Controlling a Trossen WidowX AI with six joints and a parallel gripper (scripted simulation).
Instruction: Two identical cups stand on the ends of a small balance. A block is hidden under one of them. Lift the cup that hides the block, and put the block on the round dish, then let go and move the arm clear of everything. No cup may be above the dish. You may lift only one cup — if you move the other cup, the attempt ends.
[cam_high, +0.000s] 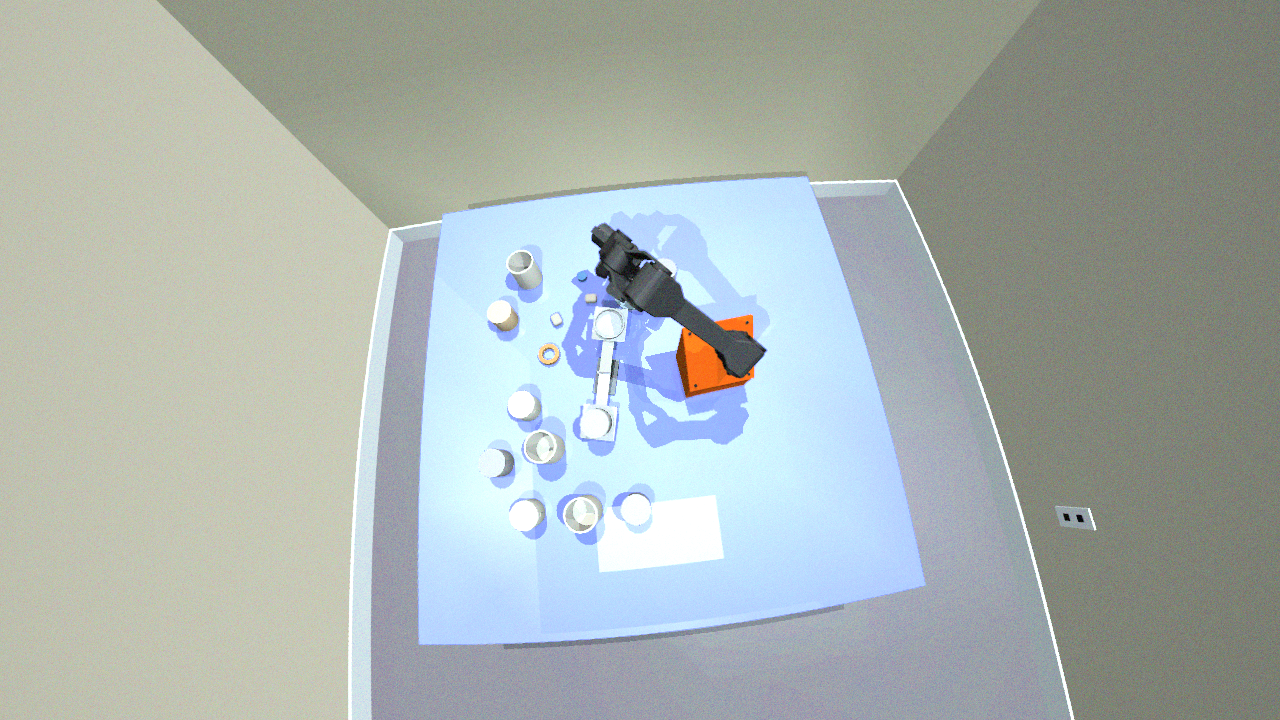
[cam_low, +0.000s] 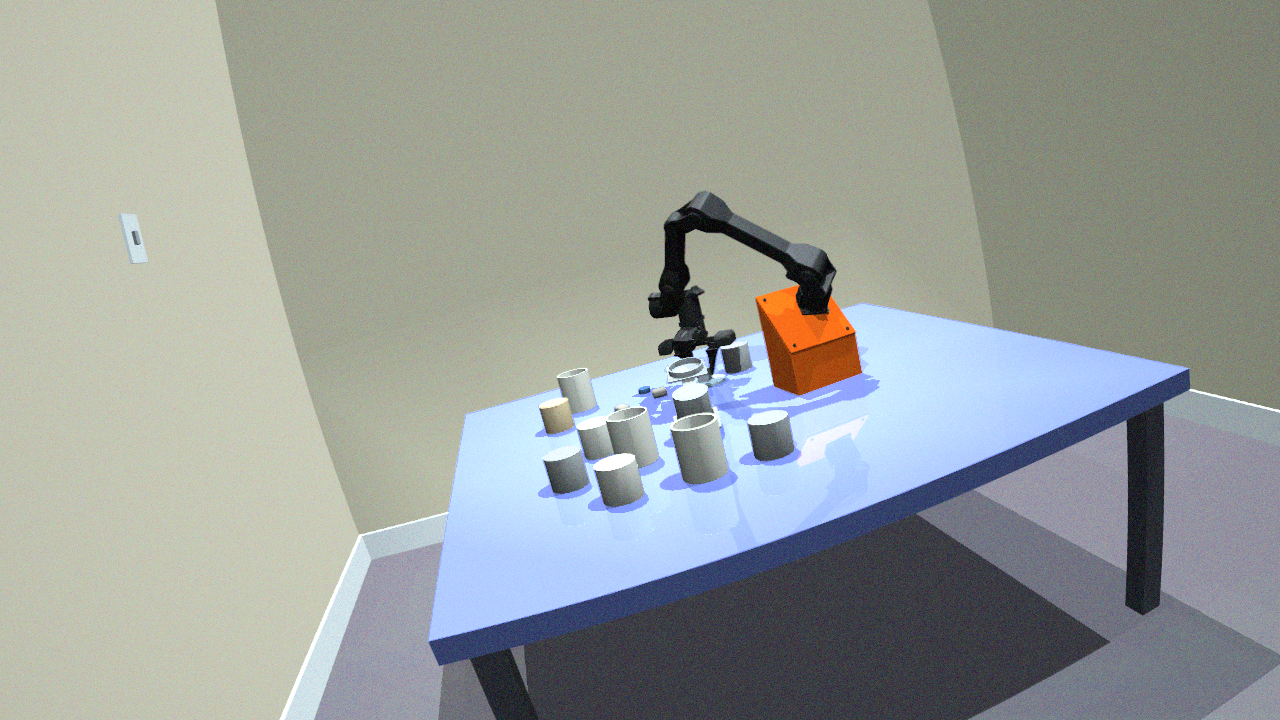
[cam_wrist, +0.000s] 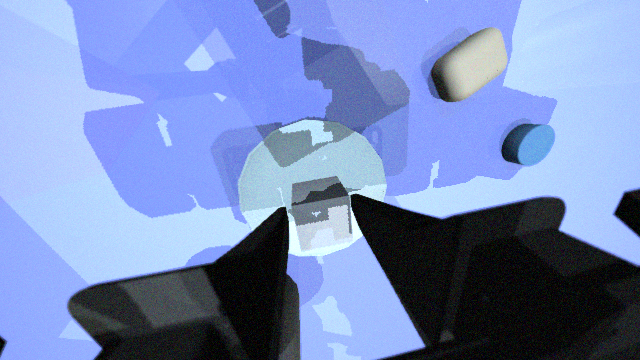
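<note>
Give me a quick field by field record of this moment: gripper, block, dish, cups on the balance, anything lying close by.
gripper: black parallel-jaw gripper, open, fingers just apart from the block's sides
block: small grey cube, between the fingers, over the dish
dish: pale round flat dish, no cup above it
balance near end: white cup standing
balance far end: pad with a ring, no cup
nearby: beige rounded pebble; small blue disc

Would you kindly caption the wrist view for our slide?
Hand opening around the gray block resting on the round dish.
</note>
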